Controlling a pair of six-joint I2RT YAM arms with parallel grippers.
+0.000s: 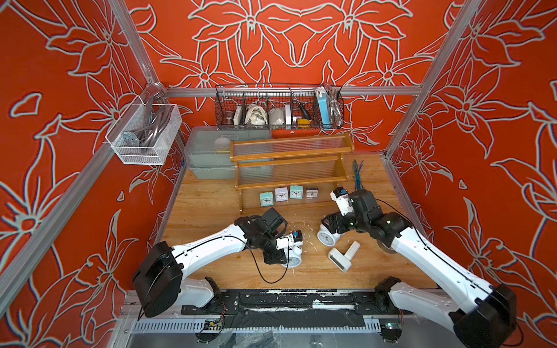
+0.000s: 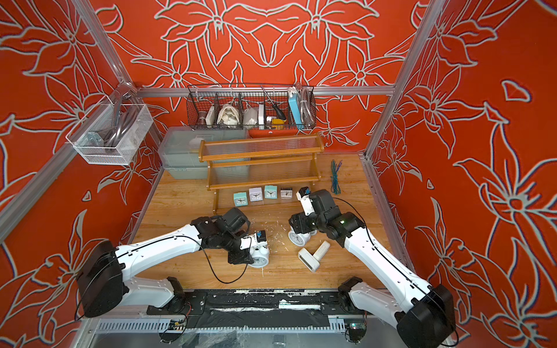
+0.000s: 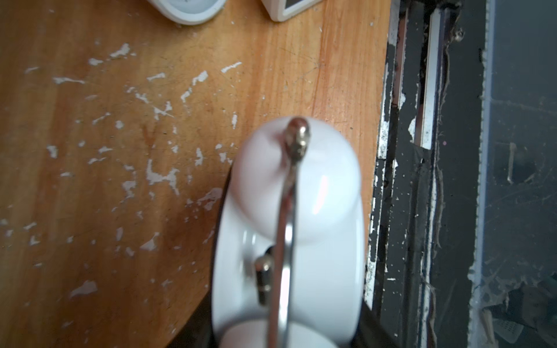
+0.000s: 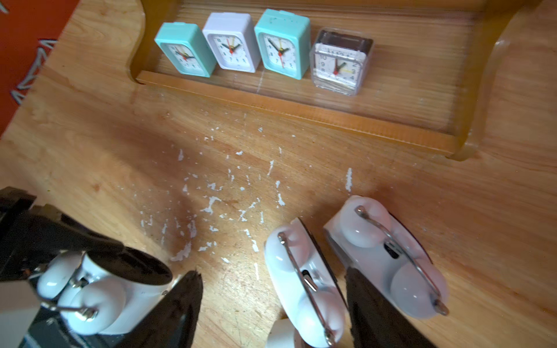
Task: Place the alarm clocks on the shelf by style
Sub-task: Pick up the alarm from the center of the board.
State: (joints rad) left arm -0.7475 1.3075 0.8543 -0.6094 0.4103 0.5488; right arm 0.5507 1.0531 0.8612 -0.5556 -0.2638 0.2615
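Currently, your left gripper (image 1: 286, 257) is clamped on the held twin-bell clock (image 3: 286, 241), with a dark finger against each flat side of its body.

- Held twin-bell clock: near the front edge of the table (image 1: 316, 280). Upright, bells up, dial toward that edge. Its bell pair and wire handle run in line with the fingers.
- Middle twin-bell clock (image 4: 304, 283): stands between the spread fingers of your right gripper (image 4: 273, 271), ungripped. One finger is just beside it, the other well apart. Its bell axis runs along the fingers.
- Outer twin-bell clock (image 4: 388, 256): just outside that nearer finger, roughly parallel.
- Shelf (image 1: 289, 156), lowest tier, from your left: outer teal clock (image 1: 266, 199), white square clock (image 1: 281, 194), inner teal clock (image 1: 296, 192), dark-topped clock (image 1: 312, 192). All are upright with dials facing the arms.
- Nearer digital clock (image 1: 340, 259) and farther digital clock (image 1: 352, 249): on the table, touching, long axes roughly at right angles.

Hard to read:
- In both top views the right wrist covers most of the two free twin-bell clocks.
- The left fingertips are hidden under the wrist.
- The left wrist view is blurred, and its frame edge cuts off one bell.
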